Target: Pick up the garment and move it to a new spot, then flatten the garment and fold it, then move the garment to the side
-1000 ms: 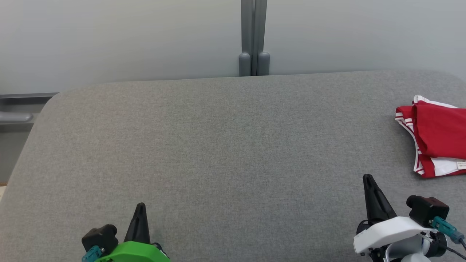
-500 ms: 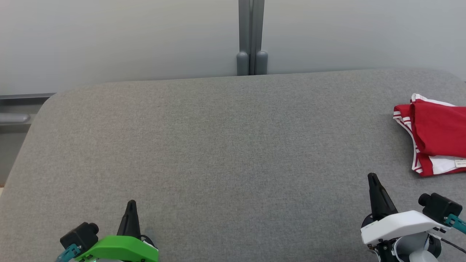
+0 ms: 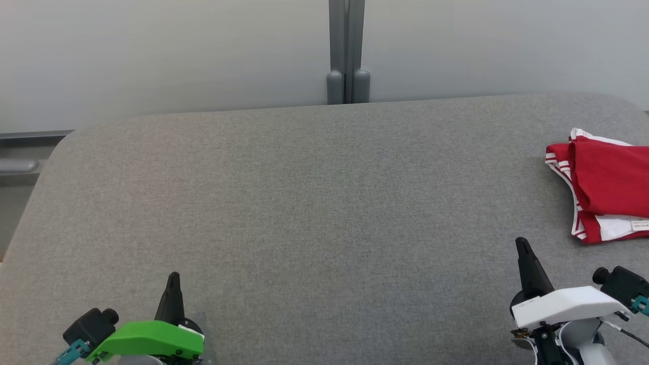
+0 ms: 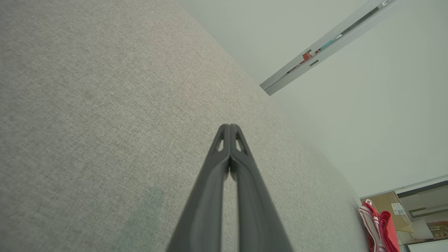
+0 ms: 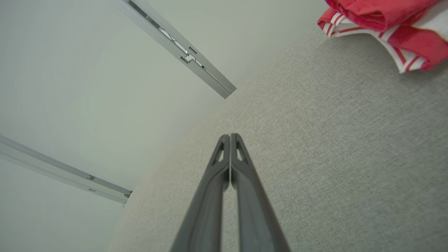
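**Q:** What has changed in the last second?

**A:** Nothing on the tabletop (image 3: 314, 203) itself. My head has turned slightly, so the whole scene slides a little in the head view, including the grey post (image 3: 347, 50) behind the tabletop's far edge. The real movement is in my arms. My left tool (image 3: 173, 276) has drawn out toward the tabletop's near left corner. My right tool (image 3: 522, 242) has eased out toward the near right corner.

**Q:** Are they holding anything?

**A:** No. On each tool the two dark fingers are pressed together tip to tip with nothing between them. Both wrist views show this plainly.

**Q:** And the garment?

**A:** The garment (image 3: 606, 185), red with white stripes, lies folded in a compact stack at the tabletop's right edge. It runs partly out of the head view. Neither tool touches it, and the middle of the tabletop is bare.

**Q:** What does that mean for the job?

**A:** I judge the folding and the move to the side to be done. With both arms swinging empty outward to the sides, this looks like the close of the task, not the start of another grasp.
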Motion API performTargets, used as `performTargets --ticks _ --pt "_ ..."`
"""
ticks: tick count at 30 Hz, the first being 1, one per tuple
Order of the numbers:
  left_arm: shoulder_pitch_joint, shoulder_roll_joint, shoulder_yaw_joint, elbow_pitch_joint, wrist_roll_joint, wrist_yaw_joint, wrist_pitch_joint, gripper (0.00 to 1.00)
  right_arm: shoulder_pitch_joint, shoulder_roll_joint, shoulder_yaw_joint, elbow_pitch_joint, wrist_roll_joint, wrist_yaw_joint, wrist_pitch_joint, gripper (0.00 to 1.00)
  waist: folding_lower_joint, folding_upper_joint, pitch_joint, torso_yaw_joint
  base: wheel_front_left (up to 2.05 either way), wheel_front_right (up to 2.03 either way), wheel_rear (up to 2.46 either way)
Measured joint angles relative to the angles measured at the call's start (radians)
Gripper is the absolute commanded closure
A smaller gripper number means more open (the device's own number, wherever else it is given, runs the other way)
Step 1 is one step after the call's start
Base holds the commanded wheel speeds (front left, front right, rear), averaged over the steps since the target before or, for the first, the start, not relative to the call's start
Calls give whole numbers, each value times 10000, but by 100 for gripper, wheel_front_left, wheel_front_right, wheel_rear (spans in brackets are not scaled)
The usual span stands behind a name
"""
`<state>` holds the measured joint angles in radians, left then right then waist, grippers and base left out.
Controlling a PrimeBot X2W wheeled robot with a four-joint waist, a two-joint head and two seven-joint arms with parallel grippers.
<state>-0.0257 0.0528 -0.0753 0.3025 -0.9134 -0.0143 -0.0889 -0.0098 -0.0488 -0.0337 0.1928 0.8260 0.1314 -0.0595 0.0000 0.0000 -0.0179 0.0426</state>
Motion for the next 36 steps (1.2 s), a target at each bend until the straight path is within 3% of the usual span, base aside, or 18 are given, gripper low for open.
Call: performTargets --ticks 36 --pt "-398 -17 989 -286 -3603 -583 1058 100 -474 -29 -378 267 4113 -2 851 100 0 0 90 -183 0 0 0"
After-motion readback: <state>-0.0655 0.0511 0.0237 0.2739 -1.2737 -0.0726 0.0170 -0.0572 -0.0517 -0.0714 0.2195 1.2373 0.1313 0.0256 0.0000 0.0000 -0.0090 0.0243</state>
